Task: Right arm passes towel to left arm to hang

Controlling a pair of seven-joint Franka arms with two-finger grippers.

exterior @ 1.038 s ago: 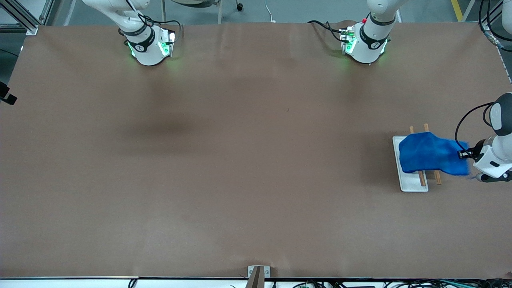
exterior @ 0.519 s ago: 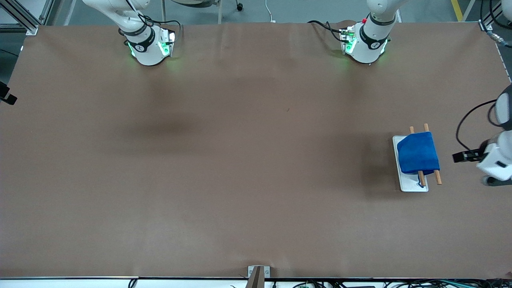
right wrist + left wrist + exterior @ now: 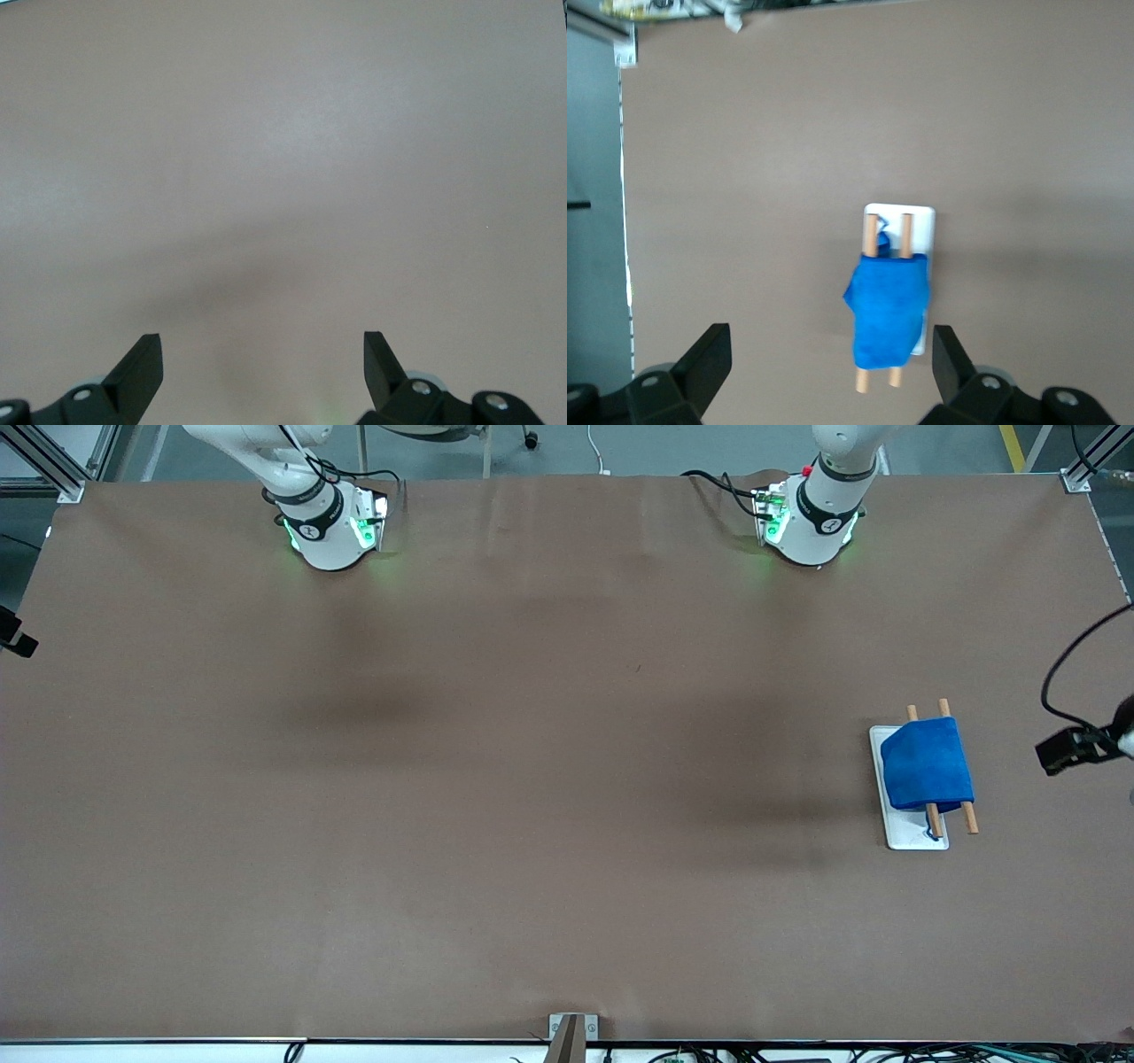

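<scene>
Now the towel [image 3: 926, 769] is hanging over two wooden rods [image 3: 969, 819] on a white base [image 3: 912, 840], toward the left arm's end of the tabletop [image 3: 532, 779]. Left gripper [image 3: 829, 365] is hovering with fingers released; right gripper [image 3: 263, 361], also released, is waiting. Unevenly draped, the towel may be prone to sliding off.

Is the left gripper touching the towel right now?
Apart. In the front view the left gripper is over bare table, a clear gap from the towel draped on the rack. In the left wrist view its open fingers hold nothing.
</scene>
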